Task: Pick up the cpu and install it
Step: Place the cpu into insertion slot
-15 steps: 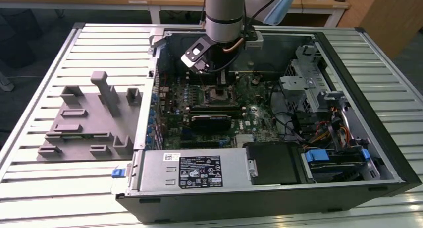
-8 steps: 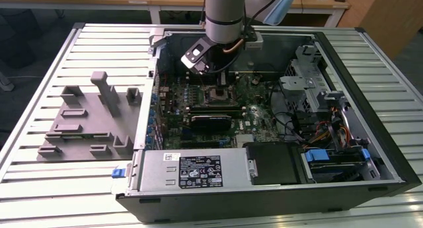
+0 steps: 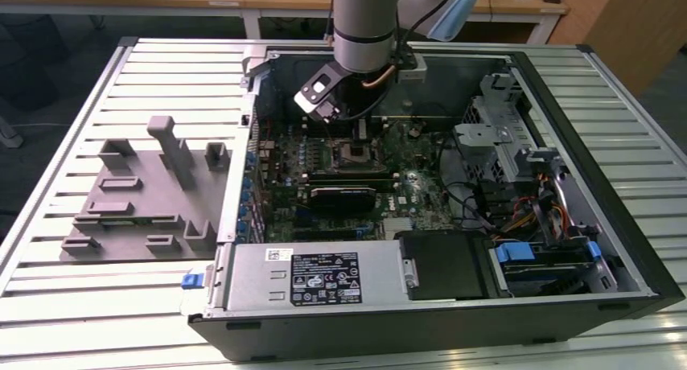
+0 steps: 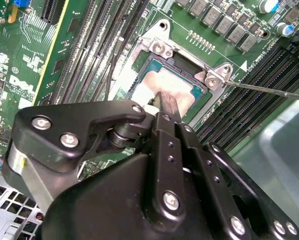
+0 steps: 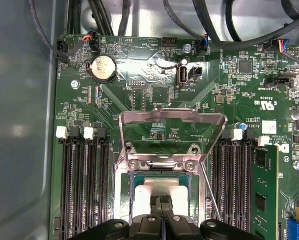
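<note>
The cpu (image 4: 177, 85) (image 5: 162, 185), a silvery square plate, lies flat inside the open socket (image 3: 355, 153) on the green motherboard. In both wrist views my gripper (image 4: 167, 100) (image 5: 162, 201) sits right over the cpu's edge. Its two black fingers are pressed together and shut, with nothing between them. In the exterior view the gripper (image 3: 362, 129) hangs inside the computer case just above the socket. The socket's metal load plate (image 5: 172, 117) is flipped open, and its thin lever (image 4: 269, 91) stands off to one side.
The open computer case (image 3: 601, 249) lies on a slatted metal table (image 3: 64, 306). A grey plastic tray with upright posts (image 3: 140, 193) is at the exterior view's left. Memory slots (image 5: 84, 175) flank the socket. A power supply (image 3: 311, 277) and cables (image 3: 504, 201) crowd the near side.
</note>
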Available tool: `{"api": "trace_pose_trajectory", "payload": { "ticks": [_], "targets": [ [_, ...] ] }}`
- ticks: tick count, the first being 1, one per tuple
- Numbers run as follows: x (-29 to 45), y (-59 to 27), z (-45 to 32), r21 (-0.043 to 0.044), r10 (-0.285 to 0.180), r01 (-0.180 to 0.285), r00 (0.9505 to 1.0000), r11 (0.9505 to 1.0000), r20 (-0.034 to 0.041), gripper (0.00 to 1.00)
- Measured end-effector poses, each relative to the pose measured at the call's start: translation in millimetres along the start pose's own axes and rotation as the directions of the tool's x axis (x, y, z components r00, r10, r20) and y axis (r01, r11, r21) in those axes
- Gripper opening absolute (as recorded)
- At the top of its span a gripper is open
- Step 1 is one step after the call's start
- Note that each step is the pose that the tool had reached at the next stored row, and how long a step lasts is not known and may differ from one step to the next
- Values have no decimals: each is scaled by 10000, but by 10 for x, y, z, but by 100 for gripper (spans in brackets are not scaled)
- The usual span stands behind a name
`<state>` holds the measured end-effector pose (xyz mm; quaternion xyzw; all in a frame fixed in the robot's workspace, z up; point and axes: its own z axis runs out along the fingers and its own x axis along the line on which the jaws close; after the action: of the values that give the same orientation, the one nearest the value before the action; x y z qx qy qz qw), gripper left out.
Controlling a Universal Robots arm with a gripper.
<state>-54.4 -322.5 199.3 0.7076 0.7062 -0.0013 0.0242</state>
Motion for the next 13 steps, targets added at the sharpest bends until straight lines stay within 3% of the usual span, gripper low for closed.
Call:
{"api": "trace_pose_trajectory", "payload": {
  "ticks": [9, 13],
  "targets": [
    [1, -1, 14, -1, 1, -1, 10000, 10000, -1, 11],
    [0, 1, -25, -2, 1, -1, 10000, 10000, -2, 11]
  ]
}}
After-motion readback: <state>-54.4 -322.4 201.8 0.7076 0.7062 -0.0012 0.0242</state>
